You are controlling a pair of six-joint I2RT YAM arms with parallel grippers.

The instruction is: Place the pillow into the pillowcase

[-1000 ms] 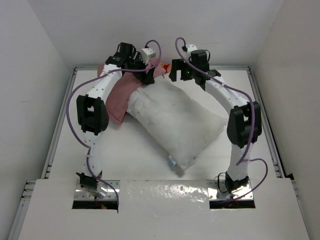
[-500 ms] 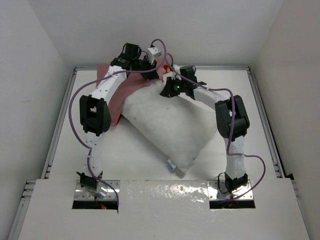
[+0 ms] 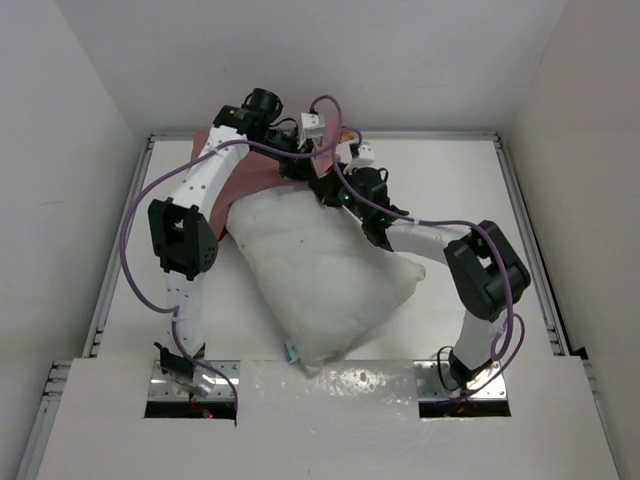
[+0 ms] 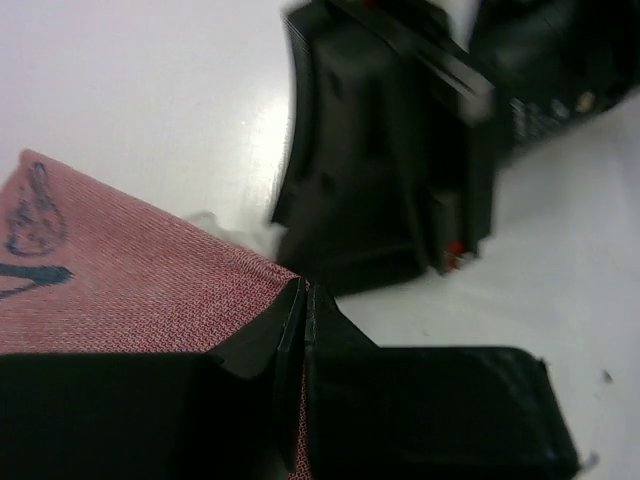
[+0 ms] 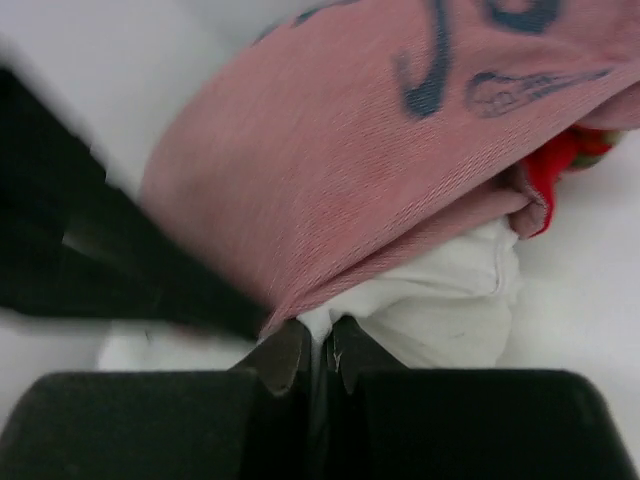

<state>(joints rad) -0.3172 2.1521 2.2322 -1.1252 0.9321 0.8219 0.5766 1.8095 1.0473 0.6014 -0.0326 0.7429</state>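
Observation:
The white pillow lies across the middle of the table, its blue tag at the near edge. Its far end meets the pillowcase, which lies pale-pink side out at the back left. My left gripper is shut on the pillowcase edge, pink cloth pinched between its fingers. My right gripper is shut on a fold of the pillow, just under the pillowcase's pink rim. A bit of the red outside shows at the right.
The right gripper's black body sits right in front of my left fingers. White walls enclose the table on three sides, with a raised rail along the right edge. Purple cables loop over both arms.
Both grippers went from open to shut. The right arm swung left and nearer, and the pillow turned and slid toward the near left, its tag now at the front edge.

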